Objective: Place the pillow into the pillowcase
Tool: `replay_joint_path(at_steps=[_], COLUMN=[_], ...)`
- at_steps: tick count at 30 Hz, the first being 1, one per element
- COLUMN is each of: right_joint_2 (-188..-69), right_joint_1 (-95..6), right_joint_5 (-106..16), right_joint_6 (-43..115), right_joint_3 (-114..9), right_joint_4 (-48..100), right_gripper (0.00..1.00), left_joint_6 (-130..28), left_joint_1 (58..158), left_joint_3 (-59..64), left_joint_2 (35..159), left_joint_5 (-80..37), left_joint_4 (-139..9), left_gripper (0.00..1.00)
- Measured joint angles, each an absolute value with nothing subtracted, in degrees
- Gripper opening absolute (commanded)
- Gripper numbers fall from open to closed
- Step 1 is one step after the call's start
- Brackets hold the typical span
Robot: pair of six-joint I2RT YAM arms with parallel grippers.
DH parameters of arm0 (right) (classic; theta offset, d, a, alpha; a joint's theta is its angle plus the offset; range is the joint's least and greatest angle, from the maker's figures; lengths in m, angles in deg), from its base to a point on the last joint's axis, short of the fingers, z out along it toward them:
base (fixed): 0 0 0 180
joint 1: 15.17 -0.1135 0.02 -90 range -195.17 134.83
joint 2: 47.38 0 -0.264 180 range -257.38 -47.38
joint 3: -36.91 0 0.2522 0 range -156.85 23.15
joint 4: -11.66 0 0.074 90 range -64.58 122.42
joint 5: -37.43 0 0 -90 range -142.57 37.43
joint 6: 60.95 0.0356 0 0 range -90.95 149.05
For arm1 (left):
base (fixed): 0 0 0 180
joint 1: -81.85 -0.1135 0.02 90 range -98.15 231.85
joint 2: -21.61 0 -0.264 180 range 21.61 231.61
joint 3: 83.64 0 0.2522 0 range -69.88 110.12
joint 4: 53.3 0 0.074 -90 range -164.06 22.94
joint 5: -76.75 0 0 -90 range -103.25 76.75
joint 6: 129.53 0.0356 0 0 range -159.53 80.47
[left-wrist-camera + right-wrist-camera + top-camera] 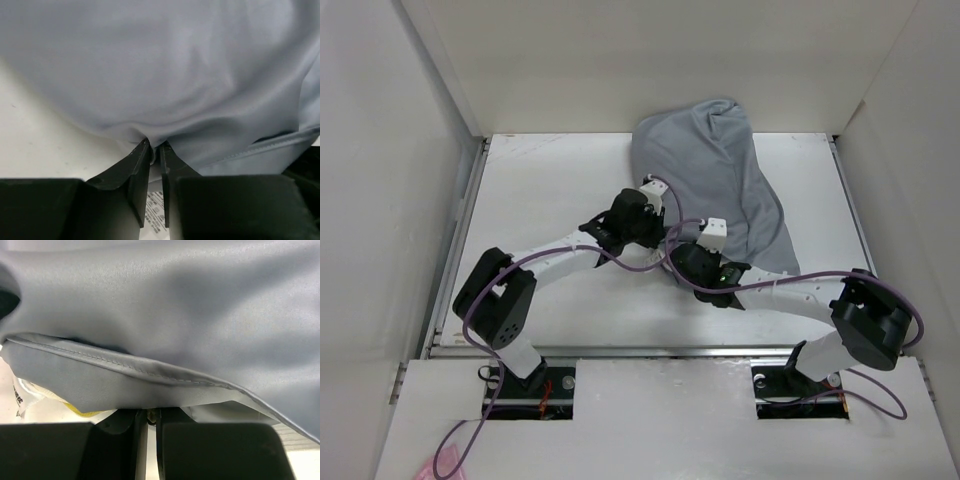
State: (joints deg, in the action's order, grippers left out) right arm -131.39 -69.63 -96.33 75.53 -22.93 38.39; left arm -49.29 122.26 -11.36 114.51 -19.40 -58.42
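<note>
- Left gripper (156,146): jaws squeezed almost together on a pucker of the grey pillowcase (165,65), right at the tips. A white printed label (156,210) shows through the slit just below them.
- Right gripper (148,412): jaws just as narrow. The stitched hem (125,365) of the case drapes over their tips, so I read it as pinched on the cloth (the contact itself is covered).
- Just left of the right fingers, under the hem, a sliver of yellow peeks out. That's the pillow (82,411), so I'd say it sits mostly inside, with the open mouth nearest the grippers.
- Beyond both grippers the case bulges away, full and wrinkly, resting on the white table (35,135).
- Handling guess: the cloth is thin, limp and a bit slick, and it'll slip out of a shallow pinch, so grab the doubled hem. The foam looks light and squashy but should drag against fabric, so short tugs beat one long pull.
</note>
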Motion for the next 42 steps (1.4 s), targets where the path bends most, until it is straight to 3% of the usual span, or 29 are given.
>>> replay_joint_path(at_steps=[2, 3, 9, 12, 16, 18, 19, 25, 33, 38, 40, 42], right_joint_2=[-131.4, -131.4, -131.4, -131.4, -131.4, -131.4, -131.4, -131.4, -134.8, -136.2, -136.8, -136.9], right_joint_1=[-69.6, -69.6, -69.6, -69.6, -69.6, -69.6, -69.6, -69.6, -68.0, -64.9, -64.7, -64.8], right_joint_5=[-96.5, -96.6, -96.8, -96.8, -96.7, -96.8, -96.8, -98.0, -102.1, -100.7, -97.7, -93.7], right_joint_6=[75.5, 75.5, 75.5, 75.5, 75.5, 75.5, 75.5, 76.4, 81.5, 82.2, 78.9, 74.7], right_joint_3=[-22.9, -22.9, -22.9, -23.0, -23.0, -23.0, -23.0, -23.1, -28.4, -29.7, -29.7, -29.7], right_joint_4=[38.5, 38.5, 39.2, 39.2, 39.2, 39.4, 39.6, 40.8, 43.3, 41.9, 40.5, 39.7], right_gripper=[0.0, 0.0, 0.0, 0.0, 0.0, 0.0, 0.0, 0.0, 0.0, 0.01, 0.17, 0.36], left_joint_6=[-49.0, -48.8, -48.1, -47.5, -47.2, -47.1, -47.2, -48.7, -54.1, -57.9, -59.5, -61.1], left_joint_1=[122.3, 122.3, 122.2, 122.2, 122.3, 122.3, 122.3, 122.3, 121.9, 121.9, 121.9, 121.9], left_joint_3=[-12.3, -12.8, -15.9, -16.2, -15.9, -14.5, -13.7, -12.1, -21.2, -26.4, -28.3, -29.5], left_joint_2=[114.5, 114.5, 113.0, 112.4, 113.9, 116.3, 117.7, 118.2, 96.9, 90.8, 90.0, 89.2], left_joint_5=[-21.1, -21.7, -23.5, -24.3, -26.4, -27.7, -28.3, -28.1, -21.5, -20.4, -20.2, -19.8], left_joint_4=[-57.7, -57.5, -56.7, -56.4, -55.9, -55.8, -55.7, -57.5, -60.2, -61.1, -62.1, -63.5], left_gripper=[0.37, 0.56, 0.7, 0.68, 0.31, 0.03, 0.0, 0.0, 0.0, 0.0, 0.0, 0.24])
